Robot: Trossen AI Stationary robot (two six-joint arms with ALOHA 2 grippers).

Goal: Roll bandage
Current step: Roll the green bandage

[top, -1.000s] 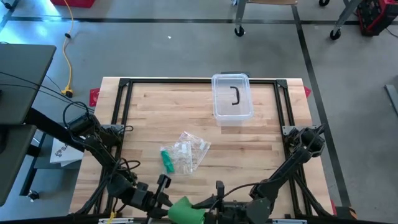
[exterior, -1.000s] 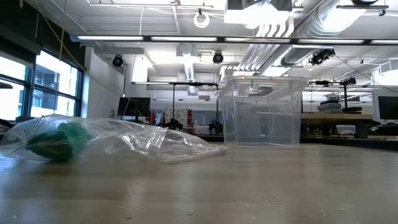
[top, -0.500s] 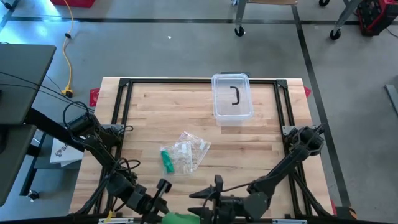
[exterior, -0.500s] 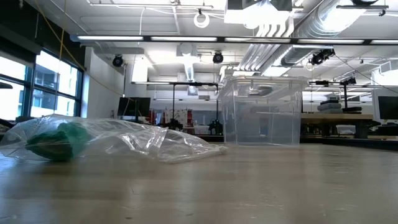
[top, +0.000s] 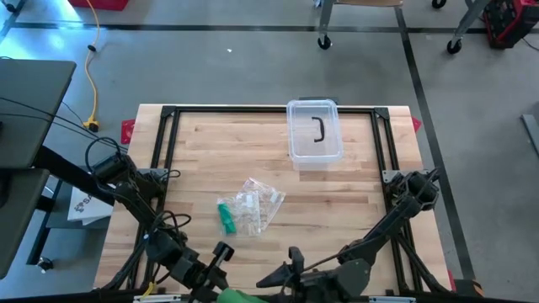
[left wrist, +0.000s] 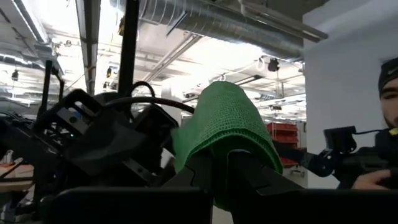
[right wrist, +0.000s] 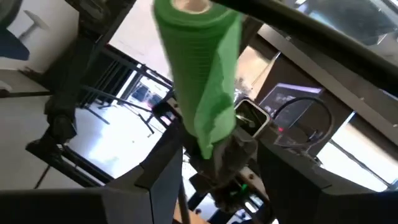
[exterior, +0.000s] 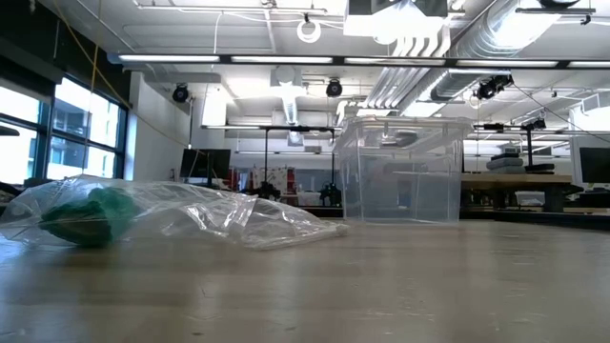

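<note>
A green bandage [left wrist: 225,124], partly rolled, is held over the table's near edge; in the high view only a bit of it [top: 238,295] shows at the bottom. My left gripper [top: 219,279] is shut on it. The right wrist view shows the roll [right wrist: 198,68] with its pale core on top. My right gripper [top: 276,268] stands open just right of the bandage and touches nothing. A clear bag [top: 253,204] with another green roll [top: 226,218] lies flat on the table's middle. My left gripper pinches the bandage's narrowed lower end [right wrist: 214,140] between its two fingers [left wrist: 249,171]. The fingers slant upward from the table's near left. The rolled part stands above the fingers, lifted clear of the table.
A clear plastic box [top: 315,133] stands at the far middle of the wooden table [top: 202,160]; in the low view it [exterior: 400,171] rises behind the bag [exterior: 162,214]. A person [left wrist: 385,124] shows beyond the table in the left wrist view.
My right gripper has opened, let go of the bandage and drawn back a little toward the table's right, rising and rolling its wrist. My left gripper has turned its wrist, and the bandage has swung toward the near edge, largely out of the high view.
</note>
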